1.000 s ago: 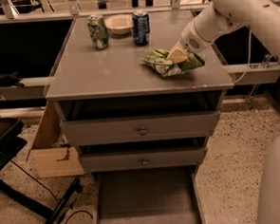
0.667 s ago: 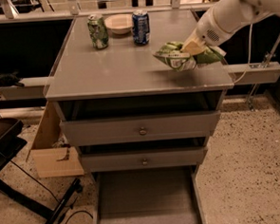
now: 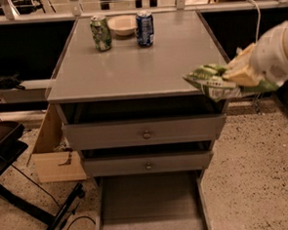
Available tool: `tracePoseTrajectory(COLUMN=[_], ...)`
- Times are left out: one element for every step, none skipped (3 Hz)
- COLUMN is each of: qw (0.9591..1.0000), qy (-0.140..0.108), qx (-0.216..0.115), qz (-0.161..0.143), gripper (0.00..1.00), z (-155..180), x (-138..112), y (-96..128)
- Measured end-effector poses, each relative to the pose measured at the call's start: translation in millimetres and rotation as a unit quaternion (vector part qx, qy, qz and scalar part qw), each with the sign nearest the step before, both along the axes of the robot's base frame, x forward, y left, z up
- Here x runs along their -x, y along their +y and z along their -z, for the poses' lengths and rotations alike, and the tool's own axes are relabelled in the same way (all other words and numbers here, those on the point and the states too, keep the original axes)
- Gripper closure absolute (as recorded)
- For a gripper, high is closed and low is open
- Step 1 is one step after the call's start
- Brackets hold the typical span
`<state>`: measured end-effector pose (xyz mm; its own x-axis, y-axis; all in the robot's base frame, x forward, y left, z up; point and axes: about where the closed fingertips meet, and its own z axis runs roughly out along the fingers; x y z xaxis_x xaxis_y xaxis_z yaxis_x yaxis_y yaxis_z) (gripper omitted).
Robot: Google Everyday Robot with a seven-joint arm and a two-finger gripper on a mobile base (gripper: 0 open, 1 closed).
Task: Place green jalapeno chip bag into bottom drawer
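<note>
1. Speckled floor (image 3: 255, 168) lies around a grey cabinet, and its flat top is my bench (image 3: 141, 63). On the far part of the bench stand a green-white can (image 3: 101, 32), a pale bowl (image 3: 124, 24) and a blue can (image 3: 144, 28), all well apart from my work.
2. My pincer (image 3: 234, 74) is at the right near corner of the bench, clamped on the green jalapeno chip bag (image 3: 208, 81). The bag hangs in the air; its left end reaches over the right edge of the bench and the rest is outside it.
3. The bottom drawer (image 3: 149, 204) is pulled out toward the near side, low by the floor, under the two upper drawers (image 3: 146, 134) with round knobs. It is well below the bag and to its left.
4. I judge the bag to be light and soft, with slippery, crinkly foil and breakable chips inside. A hold on one end or on the sealed edge seems best to me, firm enough that the foil does not slide but not so hard that the chips are crushed.
5. The free end droops a little, so I think it may brush the fronts of the upper drawers on the way down. I would bring it low over the drawer floor before letting go, because such a light bag can glide aside.
</note>
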<state>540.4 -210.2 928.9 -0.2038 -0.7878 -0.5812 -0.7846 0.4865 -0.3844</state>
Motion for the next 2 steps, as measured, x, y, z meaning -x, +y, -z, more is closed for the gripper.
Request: tracePoseTrajectory(qw=[0.9985,0.9942], qy=[0.044,0.088], qx=[-0.031,-0.061], qz=[0.002,0.014], gripper=[1.00,1.00], z=[94.7,192.0], x=[31.3,42.2], y=[-16.1,-18.4])
